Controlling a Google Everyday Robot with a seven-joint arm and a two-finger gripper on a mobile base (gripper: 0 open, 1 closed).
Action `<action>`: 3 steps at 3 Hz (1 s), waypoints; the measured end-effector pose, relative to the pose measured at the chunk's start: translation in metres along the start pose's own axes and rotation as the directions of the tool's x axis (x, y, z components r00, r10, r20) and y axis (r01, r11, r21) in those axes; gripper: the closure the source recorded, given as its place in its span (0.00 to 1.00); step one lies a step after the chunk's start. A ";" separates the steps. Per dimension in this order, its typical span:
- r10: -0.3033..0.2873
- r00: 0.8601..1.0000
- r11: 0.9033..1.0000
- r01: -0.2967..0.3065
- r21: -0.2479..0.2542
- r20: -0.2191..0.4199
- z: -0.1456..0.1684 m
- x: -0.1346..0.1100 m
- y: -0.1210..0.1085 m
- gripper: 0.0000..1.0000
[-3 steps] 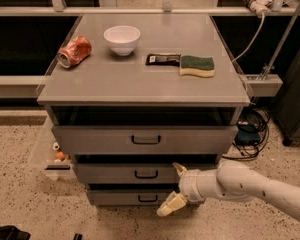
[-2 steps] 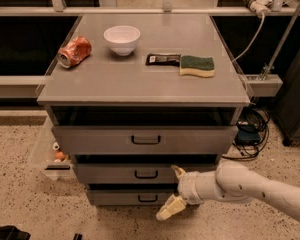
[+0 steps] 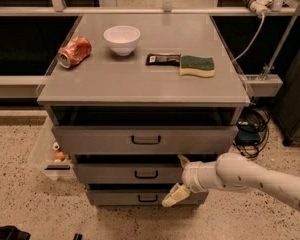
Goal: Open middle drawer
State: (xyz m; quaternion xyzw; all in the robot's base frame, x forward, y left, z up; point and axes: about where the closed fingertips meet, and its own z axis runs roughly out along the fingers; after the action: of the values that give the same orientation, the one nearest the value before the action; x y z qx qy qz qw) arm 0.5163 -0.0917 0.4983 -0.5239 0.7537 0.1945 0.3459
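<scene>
The middle drawer (image 3: 115, 173) is a grey flat front with a small black bar handle (image 3: 146, 174), between the taller top drawer (image 3: 145, 140) and the shorter bottom drawer (image 3: 125, 197). My gripper (image 3: 176, 179) is at the right part of the middle drawer's front, to the right of its handle. Its cream fingers are spread wide, one fingertip (image 3: 183, 159) near the drawer's top edge and one (image 3: 172, 198) down over the bottom drawer. It holds nothing. My white arm (image 3: 250, 179) comes in from the lower right.
On the cabinet top (image 3: 140, 79) lie a crushed red can (image 3: 74, 52), a white bowl (image 3: 122, 38), a black packet (image 3: 162, 59) and a green-yellow sponge (image 3: 196, 65). A clear bin (image 3: 47, 154) stands left of the cabinet. Cables (image 3: 250, 126) and a dark cabinet are at right.
The gripper has shifted slightly right and in toward the drawer fronts; the drawers have not visibly moved.
</scene>
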 end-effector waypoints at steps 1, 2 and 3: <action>0.001 1.000 1.000 -0.001 0.001 -0.001 0.000 0.001 0.000 0.00; -0.015 1.000 1.000 0.015 0.009 -0.023 0.013 0.011 -0.009 0.00; -0.030 0.998 0.999 0.031 0.028 -0.046 0.026 0.026 -0.027 0.00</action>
State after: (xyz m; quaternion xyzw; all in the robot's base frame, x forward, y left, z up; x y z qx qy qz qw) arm 0.5442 -0.1021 0.4632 -0.5347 0.7560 0.1665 0.3389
